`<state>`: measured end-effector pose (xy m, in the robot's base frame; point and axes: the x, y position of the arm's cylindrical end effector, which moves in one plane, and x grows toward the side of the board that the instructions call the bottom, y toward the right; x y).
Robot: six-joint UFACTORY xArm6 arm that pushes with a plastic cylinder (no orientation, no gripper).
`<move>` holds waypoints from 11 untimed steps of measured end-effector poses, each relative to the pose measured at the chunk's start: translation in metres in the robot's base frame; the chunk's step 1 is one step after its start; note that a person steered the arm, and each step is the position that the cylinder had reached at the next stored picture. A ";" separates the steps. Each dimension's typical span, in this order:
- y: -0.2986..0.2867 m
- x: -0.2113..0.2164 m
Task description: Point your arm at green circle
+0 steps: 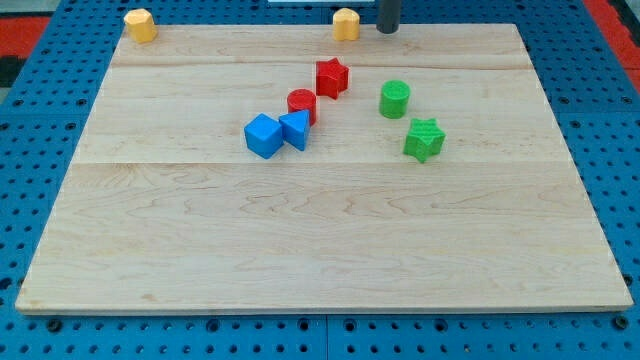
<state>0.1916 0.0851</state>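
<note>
The green circle block (pixel 395 99) stands on the wooden board (pixel 320 240), right of centre in the upper part. My tip (pixel 387 30) is a dark rod at the view's top edge, straight above the green circle and well apart from it. A green star block (pixel 424 139) lies just below and right of the green circle.
A red star block (pixel 331 76) and a red circle block (pixel 302 104) lie left of the green circle. A blue cube (pixel 264 135) and a blue triangular block (pixel 295 129) touch further left. Yellow blocks sit at the top edge, one near my tip (pixel 345 23), one at the top left (pixel 140 24).
</note>
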 end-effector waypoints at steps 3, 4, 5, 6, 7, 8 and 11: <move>-0.050 0.004; 0.028 0.034; 0.096 0.038; 0.102 0.040; 0.102 0.041; 0.102 0.041; 0.111 0.089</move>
<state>0.2801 0.1956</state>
